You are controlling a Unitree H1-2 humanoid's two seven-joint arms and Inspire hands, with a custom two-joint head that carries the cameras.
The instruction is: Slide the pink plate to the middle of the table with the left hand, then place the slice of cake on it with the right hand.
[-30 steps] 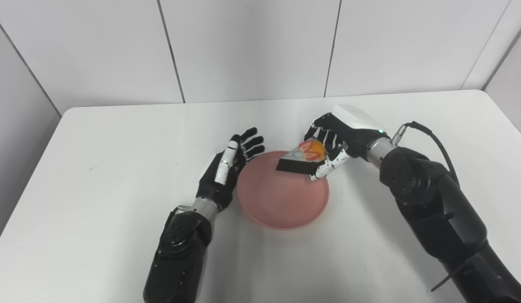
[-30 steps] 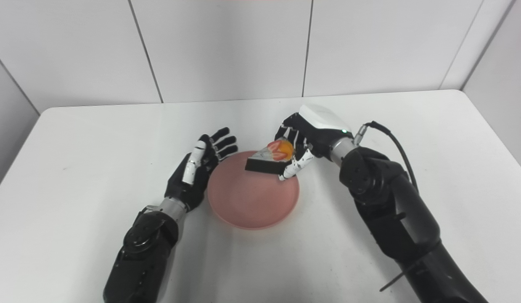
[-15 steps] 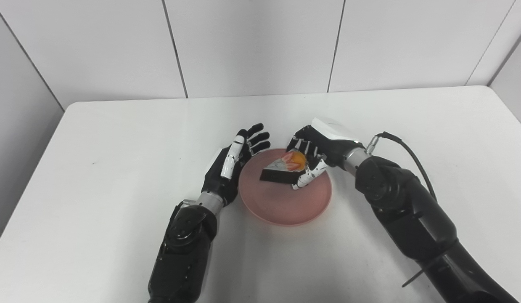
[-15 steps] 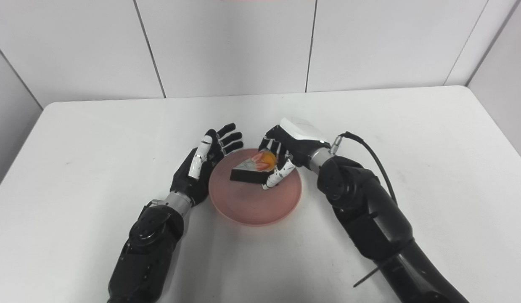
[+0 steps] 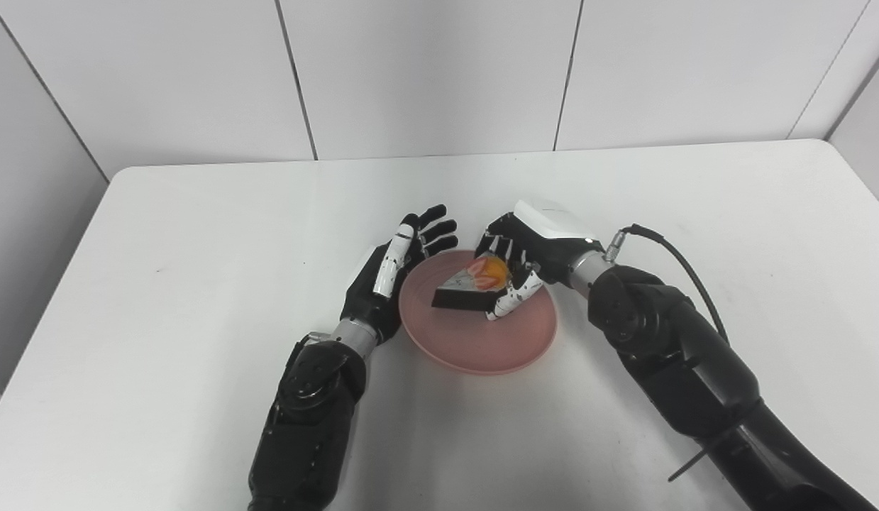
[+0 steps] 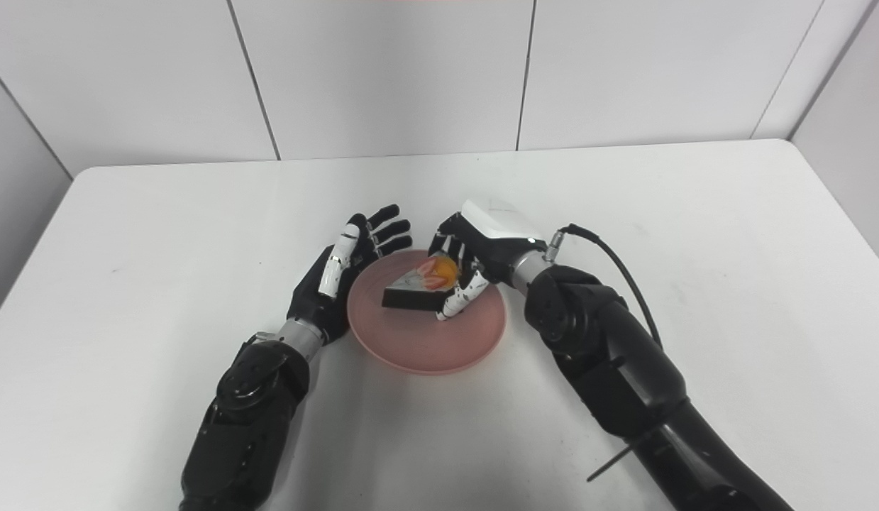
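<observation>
Right hand (image 5: 524, 259) clamps the cake slice (image 5: 471, 289) over the pink plate (image 5: 478, 323), mid-tabletop; left hand (image 5: 393, 277), fingers spread, flanks its nine o'clock rim. Risk: an early release tips the slice.

Bright even overhead light, soft shadows, sharp focus.
</observation>
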